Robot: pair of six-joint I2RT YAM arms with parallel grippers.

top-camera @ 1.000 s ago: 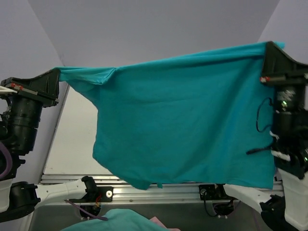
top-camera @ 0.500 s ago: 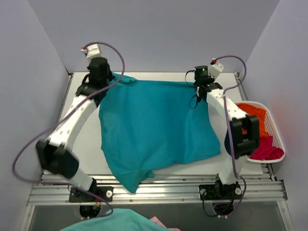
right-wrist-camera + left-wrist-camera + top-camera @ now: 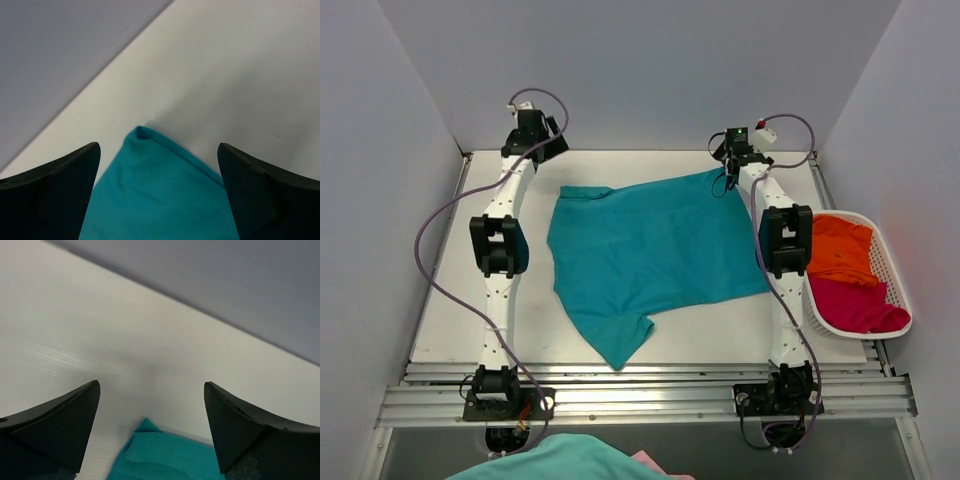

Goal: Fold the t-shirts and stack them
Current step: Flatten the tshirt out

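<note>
White table [image 3: 445, 300] | teal t-shirt [image 3: 650, 250] spread flat | left jaws, right jaws — parted, near its far corners, not touching

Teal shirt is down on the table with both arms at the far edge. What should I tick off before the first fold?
1. Left jaws open, holding nothing: ok.
2. Right jaws open, holding nothing: ok.
3. Teal shirt wholly on the table: ok.
4. Shirt square to the table edge: not ok, it lies skewed.
5. No cloth doubled under itself: cannot tell.
6. Orange shirt and red shirt in the basket, apart from the teal one: ok.
</note>
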